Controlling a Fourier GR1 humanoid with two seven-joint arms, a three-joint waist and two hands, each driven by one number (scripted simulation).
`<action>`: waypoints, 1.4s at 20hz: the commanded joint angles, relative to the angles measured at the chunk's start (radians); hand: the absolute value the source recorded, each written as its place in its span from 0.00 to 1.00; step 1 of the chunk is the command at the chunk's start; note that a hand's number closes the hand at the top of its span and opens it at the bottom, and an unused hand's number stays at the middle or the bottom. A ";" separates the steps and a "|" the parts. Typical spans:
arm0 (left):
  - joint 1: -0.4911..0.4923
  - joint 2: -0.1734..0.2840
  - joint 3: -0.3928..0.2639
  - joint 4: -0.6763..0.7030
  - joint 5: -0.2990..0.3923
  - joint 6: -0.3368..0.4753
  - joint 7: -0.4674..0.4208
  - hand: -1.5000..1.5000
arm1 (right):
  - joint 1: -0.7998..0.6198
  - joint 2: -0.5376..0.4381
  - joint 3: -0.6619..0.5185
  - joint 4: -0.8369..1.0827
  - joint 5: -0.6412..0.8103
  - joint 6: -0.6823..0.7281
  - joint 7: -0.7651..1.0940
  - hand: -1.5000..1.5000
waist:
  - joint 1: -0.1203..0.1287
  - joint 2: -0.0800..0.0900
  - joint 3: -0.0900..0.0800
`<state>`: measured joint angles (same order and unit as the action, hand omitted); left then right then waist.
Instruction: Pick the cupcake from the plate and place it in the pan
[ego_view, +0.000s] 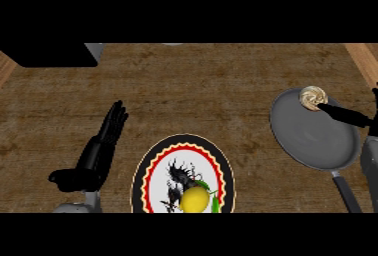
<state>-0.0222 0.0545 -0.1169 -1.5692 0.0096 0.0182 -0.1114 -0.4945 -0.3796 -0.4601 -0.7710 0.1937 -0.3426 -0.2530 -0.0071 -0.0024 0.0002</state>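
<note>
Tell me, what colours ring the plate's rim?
Black outer rim, then scalloped yellow and red bands on the round patterned plate, in the head view.

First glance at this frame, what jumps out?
The patterned plate at the bottom centre, ringed in red, yellow and black, with a yellow lemon on it. At the right, the right hand reaches to the cupcake just inside the far rim of the grey pan. The left hand rests open left of the plate, fingers up.
</note>
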 joint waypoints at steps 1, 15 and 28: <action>-0.012 0.014 0.016 -0.012 0.000 0.001 0.034 0.50 | 0.126 0.013 -0.044 -0.145 -0.131 0.147 -0.027 0.00 | -0.014 -0.005 -0.001; 0.032 -0.016 -0.020 -0.048 -0.030 -0.003 0.006 0.50 | 0.647 0.074 -0.032 -0.665 -0.273 0.436 -0.084 0.00 | 0.000 0.000 -0.001; 0.002 -0.027 0.005 -0.057 -0.039 -0.009 0.061 0.50 | 0.778 0.160 -0.018 -0.796 -0.185 0.437 -0.099 0.00 | 0.004 0.002 0.000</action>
<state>-0.0104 0.0289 -0.1136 -1.6119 -0.0183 0.0075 -0.0774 0.2404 -0.2421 -0.4723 -1.5006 -0.0053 0.0888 -0.3620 -0.0035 -0.0008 0.0000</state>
